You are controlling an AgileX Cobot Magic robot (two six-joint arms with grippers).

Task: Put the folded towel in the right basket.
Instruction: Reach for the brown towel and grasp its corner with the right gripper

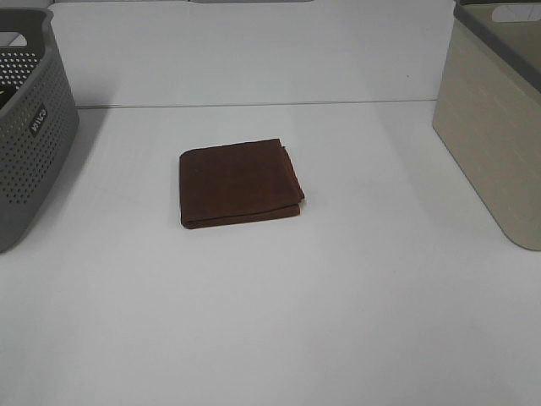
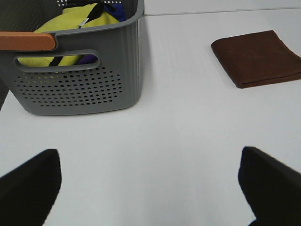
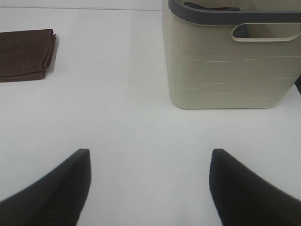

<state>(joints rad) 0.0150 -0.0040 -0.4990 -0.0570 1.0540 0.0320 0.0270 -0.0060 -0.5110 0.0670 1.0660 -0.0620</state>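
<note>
A folded dark brown towel point(image 1: 240, 182) lies flat on the white table, in the middle of the exterior high view. It also shows in the left wrist view point(image 2: 258, 56) and in the right wrist view point(image 3: 24, 54). The beige right basket point(image 1: 499, 127) with a grey rim stands at the right edge; it shows in the right wrist view point(image 3: 233, 56). My left gripper point(image 2: 150, 188) is open and empty, well short of the towel. My right gripper point(image 3: 148, 188) is open and empty, in front of the beige basket. Neither arm shows in the exterior high view.
A grey perforated basket point(image 1: 25, 135) stands at the left edge. In the left wrist view this basket point(image 2: 80, 70) holds yellow and blue cloth point(image 2: 70, 28). The white table point(image 1: 270, 321) stretches between the two baskets.
</note>
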